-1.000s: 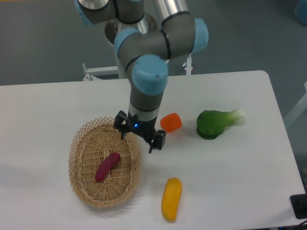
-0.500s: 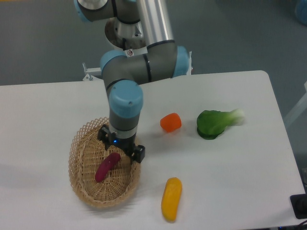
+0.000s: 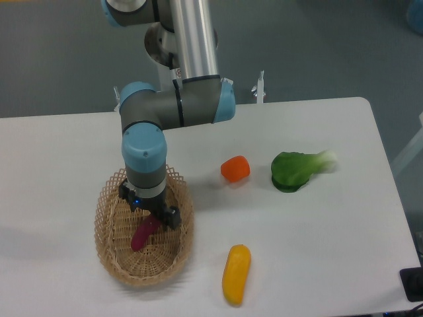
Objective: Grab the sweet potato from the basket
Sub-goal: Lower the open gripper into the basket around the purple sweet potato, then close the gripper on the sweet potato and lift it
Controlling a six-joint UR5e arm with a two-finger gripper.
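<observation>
So the table point(image 3: 344, 224) is white, with a few toy veggies scattered around the basket point(image 3: 111, 246). There's a short orange chunk point(image 3: 235, 168) sitting a bit right of the basket's top edge, a green leafy vegetable point(image 3: 299, 168) further right of that, and a bigger yellow-orange vegetable point(image 3: 236, 274) lying near the front edge, just right of the basket. None of them are in the way; they're all outside the wicker and apart from the arm.

What does get in the way is the arm itself. The wrist comes straight down over the basket and covers the upper end of the sweet potato point(image 3: 141, 236), which lies inside the basket, slanted, with its lower end pointing toward the front left.

Compared with half a second back, the arm has swung further left and the gripper point(image 3: 150, 214) has gone from hovering by the basket's right rim to sitting right over the top of the sweet potato. The potato and the other veggies haven't budged.

Hard part: the fingers are dark and mostly tucked under the wrist, but they're spread, not closed or already pinching the potato. Whether they're touching it is unclear from this angle. The back rim of the basket is hidden behind the arm too.
</observation>
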